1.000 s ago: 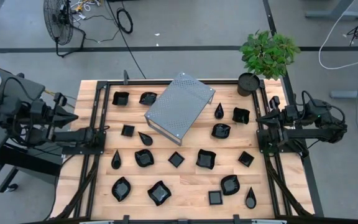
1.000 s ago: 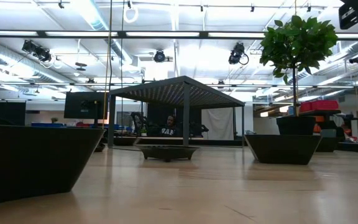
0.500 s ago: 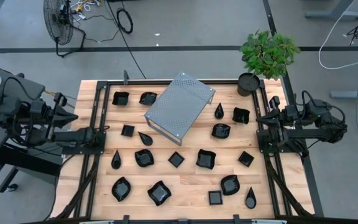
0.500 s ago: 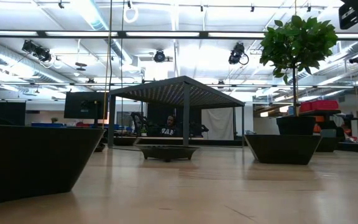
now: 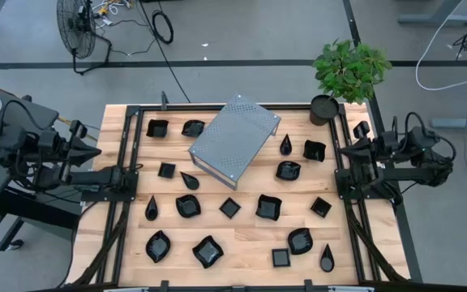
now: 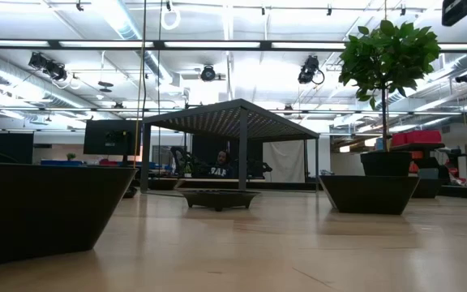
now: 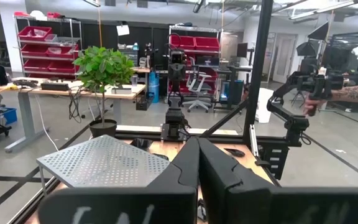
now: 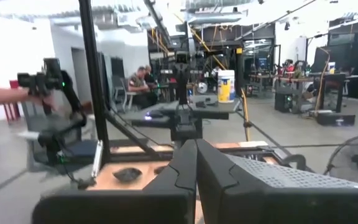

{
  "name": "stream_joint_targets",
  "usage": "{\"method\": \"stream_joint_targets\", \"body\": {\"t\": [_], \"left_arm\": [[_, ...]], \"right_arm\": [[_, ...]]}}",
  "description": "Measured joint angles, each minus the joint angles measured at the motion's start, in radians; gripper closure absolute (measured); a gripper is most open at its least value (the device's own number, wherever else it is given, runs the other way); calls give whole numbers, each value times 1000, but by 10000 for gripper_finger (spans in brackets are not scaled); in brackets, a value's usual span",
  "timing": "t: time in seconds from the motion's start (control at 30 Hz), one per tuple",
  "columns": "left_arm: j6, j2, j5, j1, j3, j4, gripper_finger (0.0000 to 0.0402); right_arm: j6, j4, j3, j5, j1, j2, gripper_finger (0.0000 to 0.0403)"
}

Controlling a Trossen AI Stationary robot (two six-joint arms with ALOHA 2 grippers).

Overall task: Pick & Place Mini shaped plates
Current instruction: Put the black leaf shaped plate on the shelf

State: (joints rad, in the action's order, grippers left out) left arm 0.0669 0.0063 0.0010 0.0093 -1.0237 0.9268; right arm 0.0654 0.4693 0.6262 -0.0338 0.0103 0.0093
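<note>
The wooden slatted worktop (image 5: 242,243) filled the scene, pale planks inside a black frame. On it, tilted toward the far side, sat the grey perforated metal box (image 5: 233,139), boxy and matte. At the far right corner stood the leafy plant (image 5: 349,69) in its round black pot (image 5: 323,109).

And spread all across the worktop lay the mini shaped plates (image 5: 268,207), glossy black: squares, teardrops, wavy-rimmed ones, none in any gripper. They looked light, stiff and slick, probably ceramic or glazed, so chipping seemed a fair risk. The raised rim looked the place to pinch, one finger inside, one outside; a teardrop (image 5: 151,209) likely wants holding across its wide end.

The left gripper (image 7: 197,163) waited off the worktop's left edge, fingers clenched together on nothing. The right gripper (image 8: 196,167) sat at the right edge, likewise pressed closed and empty. No plate had been taken up yet.
</note>
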Motion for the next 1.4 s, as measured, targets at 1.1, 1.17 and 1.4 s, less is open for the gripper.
{"method": "stream_joint_targets", "body": {"t": [1.1, 1.17, 1.4], "left_arm": [[-5, 0, -52, 0, 0, 3, 396], [-20, 0, -53, 0, 0, 3, 396], [-35, 0, -53, 0, 0, 3, 396]], "right_arm": [[-68, -14, 0, 55, 0, 225, 394], [-66, -13, 0, 82, 0, 235, 394], [-67, -14, 0, 108, 0, 256, 394]]}}
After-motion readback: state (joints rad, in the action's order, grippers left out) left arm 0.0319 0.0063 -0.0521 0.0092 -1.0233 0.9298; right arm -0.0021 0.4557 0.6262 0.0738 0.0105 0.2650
